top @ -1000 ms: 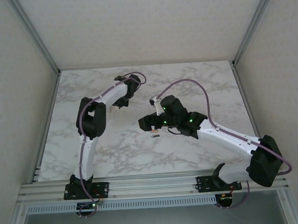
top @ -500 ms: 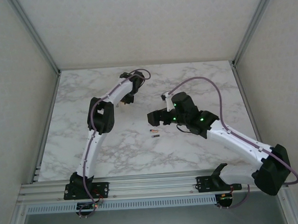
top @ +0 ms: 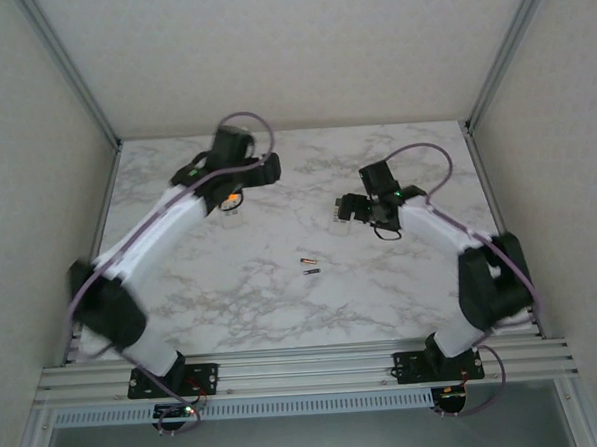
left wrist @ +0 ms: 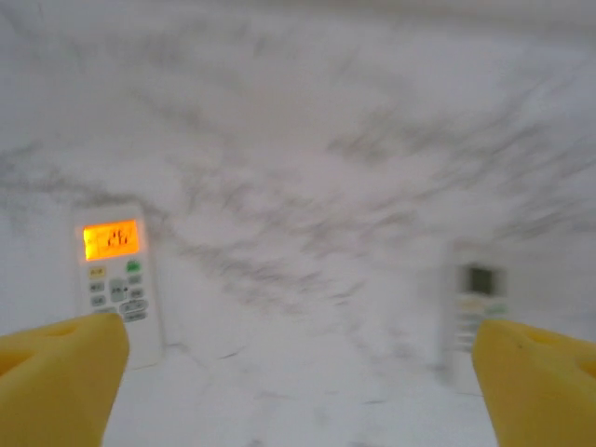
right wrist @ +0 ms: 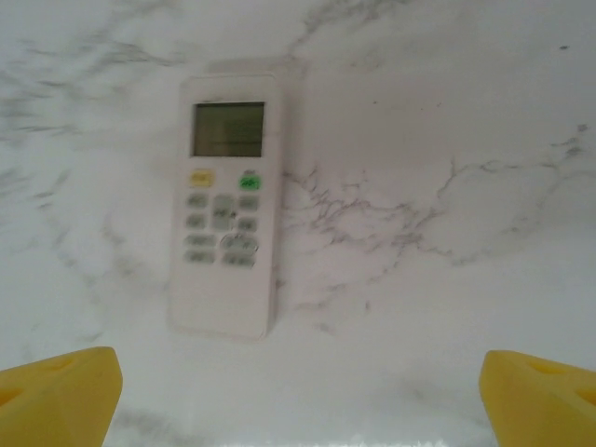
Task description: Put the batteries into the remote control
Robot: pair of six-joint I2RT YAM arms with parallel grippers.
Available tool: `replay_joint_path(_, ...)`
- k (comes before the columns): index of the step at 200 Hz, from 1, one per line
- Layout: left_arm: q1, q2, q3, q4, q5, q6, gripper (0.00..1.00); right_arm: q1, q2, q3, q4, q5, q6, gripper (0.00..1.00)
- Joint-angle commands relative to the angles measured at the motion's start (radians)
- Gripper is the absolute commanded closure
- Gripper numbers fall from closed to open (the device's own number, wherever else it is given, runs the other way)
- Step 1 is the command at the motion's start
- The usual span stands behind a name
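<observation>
Claw, left (left wrist: pixel 298 377) — released, empty, near lit remote (left wrist: pixel 116 270). Claw, right (right wrist: pixel 298 396) — released, empty, over face-up remote (right wrist: pixel 228 205). Batteries (top: pixel 312 272) lie mid-desk, well apart from both claws; the remote probably needs turning over first.

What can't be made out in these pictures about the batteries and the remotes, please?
The batteries: top view, too small to tell their ends apart.
The lit remote: left wrist view, a yellow finger covers its lower corner.
The second remote: same view, too blurred to read buttons.
The unlit remote: right wrist view, lies face up, so its back is hidden.
</observation>
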Motion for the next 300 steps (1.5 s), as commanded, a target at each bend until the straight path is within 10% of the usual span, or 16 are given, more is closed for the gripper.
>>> replay_joint_path(1,0.012,-0.165,-0.214,0.226,0.039,-0.070,0.01,0.011,0.133,0.114,-0.045,-0.024,0.045,0.01)
replay_joint_path(79,0.037,-0.405,-0.499,0.211,-0.023,-0.108,0.01,0.113,0.444,0.338,-0.141,0.081,0.039,0.11)
replay_joint_path(123,0.073,-0.410,-0.538,0.251,0.102,-0.172,0.02,0.125,0.421,0.273,-0.089,0.015,0.026,0.52)
replay_joint_path(187,0.119,-0.237,-0.406,0.269,0.656,-0.217,0.01,0.152,-0.001,0.028,0.228,-0.513,-0.138,0.57)
replay_joint_path(225,0.071,-0.116,-0.358,0.293,0.648,-0.235,0.02,0.196,-0.006,0.036,0.202,-0.585,-0.141,0.57)
replay_joint_path(265,0.071,-0.065,-0.367,0.276,0.573,-0.246,0.13,0.272,-0.015,0.033,0.244,-0.616,-0.155,0.55)
replay_joint_path(300,0.071,-0.056,-0.414,0.320,0.574,-0.292,0.48,0.317,-0.019,0.054,0.269,-0.627,-0.169,0.55)
